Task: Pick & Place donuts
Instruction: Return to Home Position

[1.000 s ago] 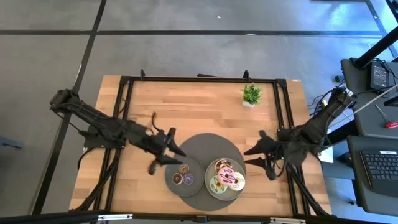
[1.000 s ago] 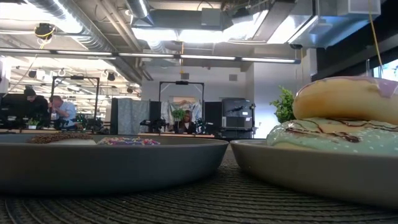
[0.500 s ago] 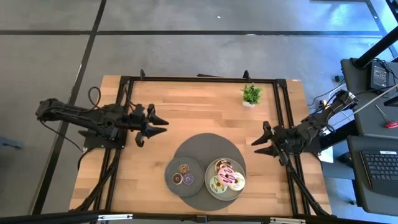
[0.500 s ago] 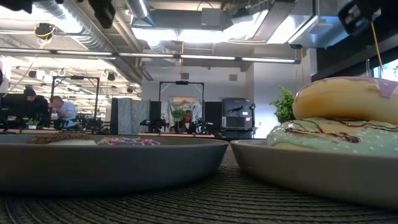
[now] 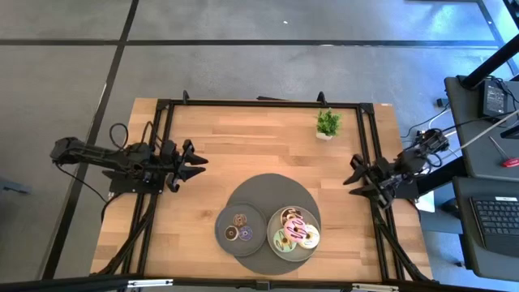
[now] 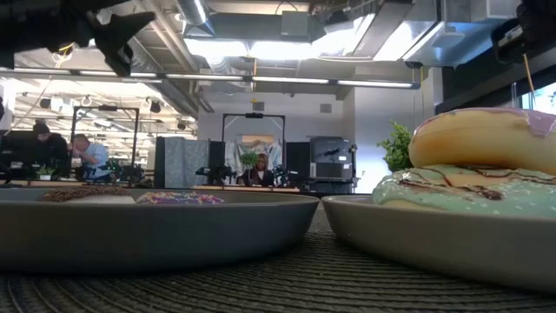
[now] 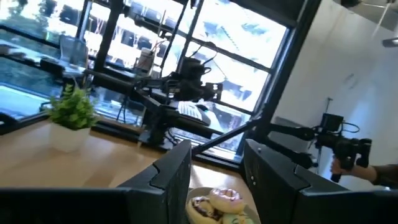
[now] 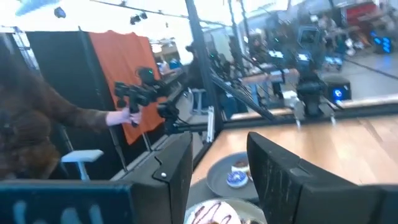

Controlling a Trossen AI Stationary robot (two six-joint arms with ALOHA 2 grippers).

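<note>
The large donuts [image 5: 295, 229] lay heaped on the lighter grey plate [image 5: 273, 246], iced pink, cream, green and brown. From table height a pale purple-iced one [image 6: 486, 137] sat on top of the green one [image 6: 469, 191]. Just to their left the mini donuts [image 5: 238, 229] sat on the darker plate [image 5: 225, 244]. Both plates rested on the near half of a round dark woven mat [image 5: 268, 189], touching at their rims. The mat lay on a pale wooden table [image 5: 243, 134] framed by black rails, with a small potted plant [image 5: 328, 123] at its far right.

My left claw [image 5: 197, 161] hung released over the left side of the table, well apart from the plates, with nothing between its fingers [image 7: 175, 171]. My right claw [image 5: 353, 176] hung released at the right edge, its fingers [image 8: 273, 163] likewise spread around nothing.

Around the table ran a grey floor [image 5: 243, 65] crossed by dark lines, and a desk with a keyboard [image 5: 495, 217] stood to the right. Beyond the plates, under ducts and strip lights, people [image 6: 82, 155] sat at desks far off to the left. Past my right claw, a person's hand [image 8: 118, 116] held a dark handheld rig.
</note>
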